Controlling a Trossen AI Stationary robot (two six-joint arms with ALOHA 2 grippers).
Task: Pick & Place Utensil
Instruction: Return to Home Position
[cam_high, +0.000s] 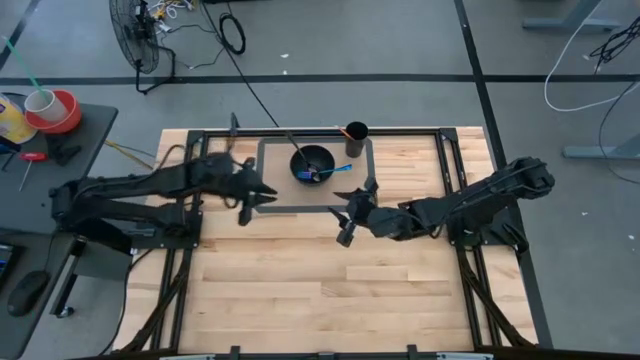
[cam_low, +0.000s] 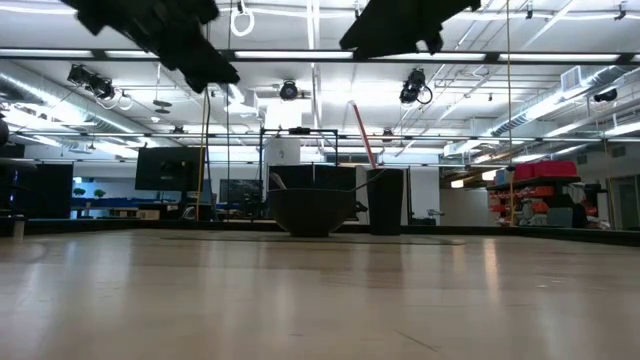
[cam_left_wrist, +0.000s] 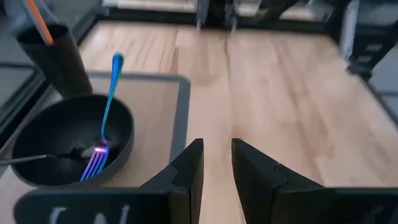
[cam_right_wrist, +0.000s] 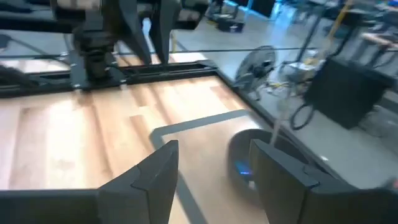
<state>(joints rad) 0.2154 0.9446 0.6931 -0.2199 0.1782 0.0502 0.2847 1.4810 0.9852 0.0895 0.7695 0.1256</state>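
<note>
With the fork (cam_left_wrist: 106, 121) and spoon (cam_left_wrist: 28, 160) in the bowl (cam_left_wrist: 62, 127), only homing seems left: the left claw (cam_left_wrist: 216, 169) and right claw (cam_right_wrist: 214, 177), both released and empty, must retract.

Fork (cam_left_wrist: 107, 118) and spoon (cam_left_wrist: 31, 159) in bowl (cam_left_wrist: 126, 132)

The bowl (cam_left_wrist: 124, 143) was black, and so was the cup (cam_left_wrist: 59, 62). The fork (cam_left_wrist: 106, 121) ran bright blue along its handle and turned purple at the tines. The straw (cam_left_wrist: 38, 22) was orange. The table (cam_high: 330, 290) was pale wood in plank stripes, marked with a grey border line (cam_high: 262, 175).
</note>
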